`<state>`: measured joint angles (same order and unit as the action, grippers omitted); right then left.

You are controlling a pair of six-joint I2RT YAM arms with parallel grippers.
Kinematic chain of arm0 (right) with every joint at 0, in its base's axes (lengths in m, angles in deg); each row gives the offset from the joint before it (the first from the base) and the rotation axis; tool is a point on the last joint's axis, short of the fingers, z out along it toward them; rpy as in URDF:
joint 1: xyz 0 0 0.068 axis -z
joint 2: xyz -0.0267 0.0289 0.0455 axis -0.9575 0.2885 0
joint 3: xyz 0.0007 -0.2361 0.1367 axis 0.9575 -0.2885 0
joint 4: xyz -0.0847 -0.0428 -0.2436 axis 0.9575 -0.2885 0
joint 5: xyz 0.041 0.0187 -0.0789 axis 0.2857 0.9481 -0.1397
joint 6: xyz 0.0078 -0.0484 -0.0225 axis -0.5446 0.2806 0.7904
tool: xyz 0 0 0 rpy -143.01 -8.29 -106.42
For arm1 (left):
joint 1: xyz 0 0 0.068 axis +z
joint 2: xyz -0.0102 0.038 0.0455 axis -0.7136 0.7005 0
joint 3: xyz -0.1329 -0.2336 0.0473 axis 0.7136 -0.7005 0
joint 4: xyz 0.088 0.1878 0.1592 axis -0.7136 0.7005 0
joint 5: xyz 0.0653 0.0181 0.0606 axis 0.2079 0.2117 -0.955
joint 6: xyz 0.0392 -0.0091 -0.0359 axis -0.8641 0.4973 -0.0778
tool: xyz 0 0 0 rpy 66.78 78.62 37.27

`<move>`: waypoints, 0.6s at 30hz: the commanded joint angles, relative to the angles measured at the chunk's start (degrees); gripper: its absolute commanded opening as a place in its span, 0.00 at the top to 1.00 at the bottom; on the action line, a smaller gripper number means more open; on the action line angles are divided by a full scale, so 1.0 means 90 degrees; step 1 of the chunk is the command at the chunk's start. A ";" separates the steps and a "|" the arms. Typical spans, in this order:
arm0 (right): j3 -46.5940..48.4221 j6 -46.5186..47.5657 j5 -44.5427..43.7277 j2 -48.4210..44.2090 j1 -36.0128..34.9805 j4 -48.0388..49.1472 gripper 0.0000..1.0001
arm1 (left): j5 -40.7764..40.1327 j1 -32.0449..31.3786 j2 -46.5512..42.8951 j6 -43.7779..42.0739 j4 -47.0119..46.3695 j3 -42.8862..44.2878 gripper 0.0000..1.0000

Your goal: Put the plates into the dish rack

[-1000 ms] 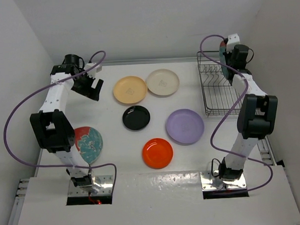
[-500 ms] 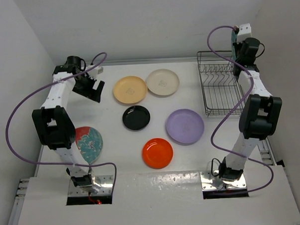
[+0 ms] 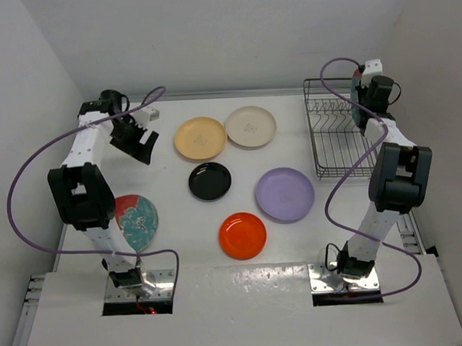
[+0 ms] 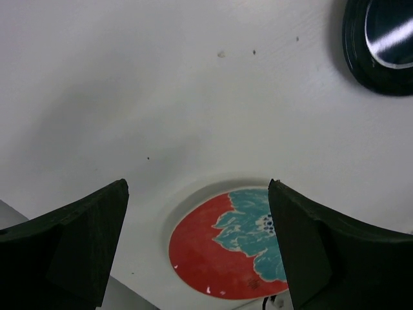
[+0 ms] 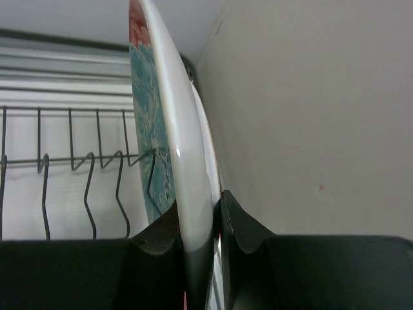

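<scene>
Dropping toward the dish rack (image 3: 333,138), right end effector (image 5: 197,226) is gripping a plate (image 5: 171,129) edgewise for slotting; left end effector (image 4: 197,213) is gaping.

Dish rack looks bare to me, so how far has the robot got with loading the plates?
Nothing done yet: the dish rack holds no plate. In hand: the right gripper clamps a red-and-teal plate on edge at the rack's far end. Left: six plates lie flat on the table: yellow-orange, cream, black, lilac, orange-red, another floral one. The left gripper is open, empty.
</scene>
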<state>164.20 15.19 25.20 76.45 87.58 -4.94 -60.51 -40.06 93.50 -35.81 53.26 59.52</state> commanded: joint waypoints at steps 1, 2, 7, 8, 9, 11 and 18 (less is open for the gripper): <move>-0.0014 -0.0680 0.0279 -0.0426 0.0202 0.1232 1.00 | 0.0394 0.0309 0.0077 -0.1258 0.0943 -0.0224 0.07; -0.0044 -0.0768 0.0270 -0.0407 0.0222 0.1202 1.00 | 0.0395 0.0503 0.0077 -0.1658 0.1178 -0.0381 0.07; 0.0005 -0.1188 0.0368 -0.0328 0.0397 0.0783 0.84 | -0.0081 0.1304 -0.0128 -0.2375 0.0966 -0.1328 0.04; -0.0015 -0.1304 0.0368 -0.0329 0.0408 0.0743 0.79 | -0.0151 0.1441 -0.0128 -0.2375 0.0859 -0.1484 0.04; -0.0005 -0.1364 0.0377 -0.0348 0.0408 0.0724 0.74 | -0.0152 0.1703 -0.0041 -0.2375 0.0858 -0.1486 0.01; 0.0005 -0.1364 0.0397 -0.0348 0.0418 0.0568 0.50 | -0.0083 0.1959 0.0047 -0.2453 0.0858 -0.1486 0.01; 0.0200 -0.1413 0.0475 -0.0455 0.0417 0.0197 0.15 | -0.0073 0.2779 0.0447 -0.2726 0.0916 -0.1836 0.01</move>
<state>163.07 3.69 28.46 75.97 91.12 -4.35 -61.50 -16.84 96.03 -57.30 60.28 45.01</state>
